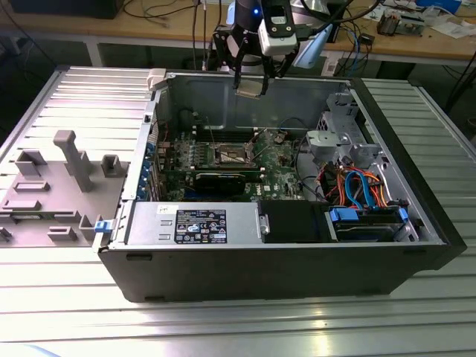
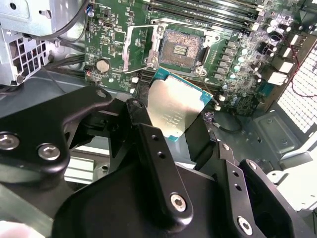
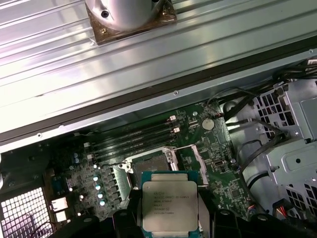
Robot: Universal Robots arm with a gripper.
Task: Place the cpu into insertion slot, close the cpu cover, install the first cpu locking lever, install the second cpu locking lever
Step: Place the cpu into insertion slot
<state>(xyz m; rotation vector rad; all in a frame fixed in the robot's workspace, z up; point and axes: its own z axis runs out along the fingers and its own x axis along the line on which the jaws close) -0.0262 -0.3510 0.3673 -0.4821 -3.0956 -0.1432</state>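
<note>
In the exterior view the pincer (image 1: 250, 84) hangs over the open computer case (image 1: 282, 260), which lies on the ribbed bench (image 1: 67, 297). Its two fingers are closed on the cpu (image 1: 250, 88), which is held flat beneath them. The insertion slot (image 1: 232, 155) lies well below the pincer, deep in the case, and the cpu is not yet in it.

In the second wrist view the black fingers (image 2: 143, 129) grip the cpu (image 2: 173, 106) from two opposite sides and are open just as wide as the chip. The insertion slot (image 2: 181, 47) is beyond the fingertips and apart from the chip. The chip shows a silver-grey top with a thin green edge. It is slightly oblong, with its long sides along the fingers. The cpu cover (image 2: 140, 49) seems to be swung open beside the slot, but I cannot be sure.

In the first wrist view the cpu (image 3: 170, 208) sits between the fingers. The insertion slot (image 3: 148, 163) is near, just past its far edge, on the green circuit board (image 3: 208, 163), next to the long memory slots (image 3: 133, 136).
</note>
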